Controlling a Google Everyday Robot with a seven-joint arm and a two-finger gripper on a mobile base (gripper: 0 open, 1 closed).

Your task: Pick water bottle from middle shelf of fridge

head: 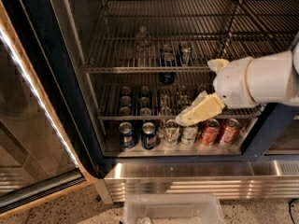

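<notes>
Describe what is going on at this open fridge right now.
A white robot arm extends into the large dark-blue-framed display fridge. Its cream gripper hangs in front of the lower wire rack, below and to the right of the small clear plastic water bottle. The bottle stands upright and untouched on the silvery wire-grid middle shelf, beside a few drink cans. Nothing is picked yet.

On the middle shelf [117, 70]: one water bottle [142, 39], three cans [185, 52]. Below that shelf: one gripper [189, 118], six front-row cans [148, 135], one bin [173, 208].
</notes>
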